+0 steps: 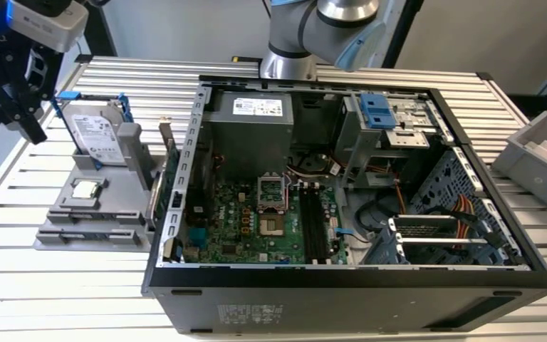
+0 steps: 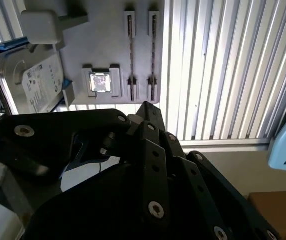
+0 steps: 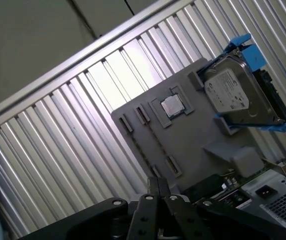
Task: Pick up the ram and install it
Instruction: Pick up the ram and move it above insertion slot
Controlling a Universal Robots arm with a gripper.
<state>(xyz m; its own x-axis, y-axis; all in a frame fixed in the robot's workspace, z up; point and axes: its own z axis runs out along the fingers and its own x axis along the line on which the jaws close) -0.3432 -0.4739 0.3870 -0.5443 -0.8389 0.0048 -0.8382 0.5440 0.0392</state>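
Tool [image 3: 155, 184] hangs over grey holder [image 3: 192, 145], fingers pressed together on nothing, the ram prob. in the holder slots. Judged light, stiff, fragile; pinch flat faces mid-length, clear of contact edge.

Exterior view overlooks the case [image 1: 350, 306]; both wrist views share the grey holder [image 2: 103, 45] [image 3: 192, 145].

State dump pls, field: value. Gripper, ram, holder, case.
gripper: up in the air near the holder, far from the case
ram: apparently the two thin strips edge-on in holder slots; not certain
holder: grey, on the exterior view's left of the case
on holder: hard drive upright, CPU flat
case: open, motherboard exposed
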